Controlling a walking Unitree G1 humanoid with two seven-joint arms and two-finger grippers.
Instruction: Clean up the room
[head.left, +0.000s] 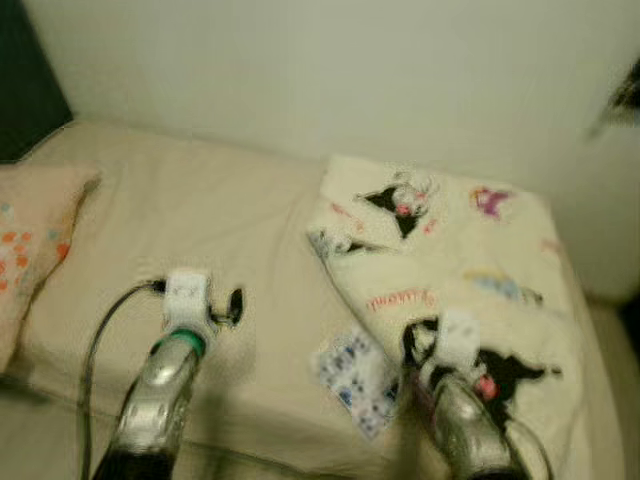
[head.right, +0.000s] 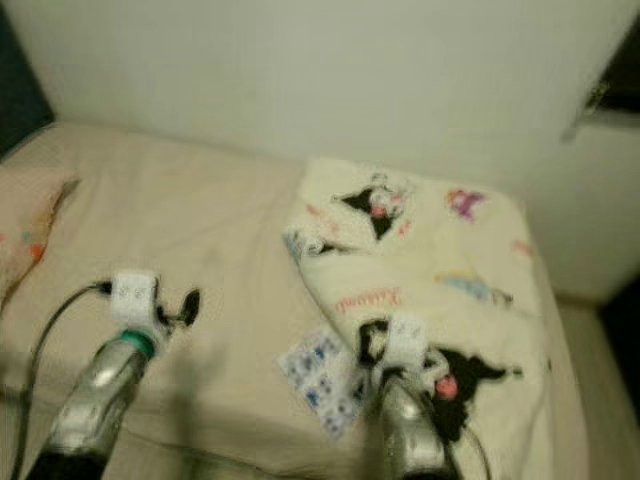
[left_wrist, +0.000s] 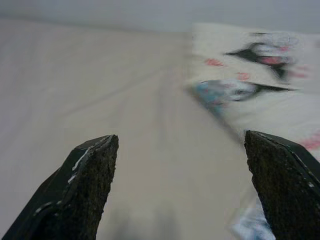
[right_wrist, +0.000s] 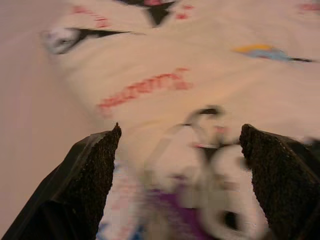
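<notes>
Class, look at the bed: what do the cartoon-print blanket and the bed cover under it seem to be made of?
The blanket looks like soft, fleecy fabric: thick rounded folds, matte cream surface with printed characters. The bed cover looks like smooth woven cloth, plain beige with shallow creases. Blur leaves both uncertain.

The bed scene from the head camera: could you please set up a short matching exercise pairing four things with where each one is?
Things:
1. cartoon-print blanket
2. pillow
3. left gripper
4. right gripper

Places:
A. at the bed's left edge
B. over the bare beige sheet
C. folded on the right half of the bed
D. over the near edge of the printed fabric

Pairs: 1-C, 2-A, 3-B, 4-D. Both pairs of fingers stand apart in the wrist views.
</notes>
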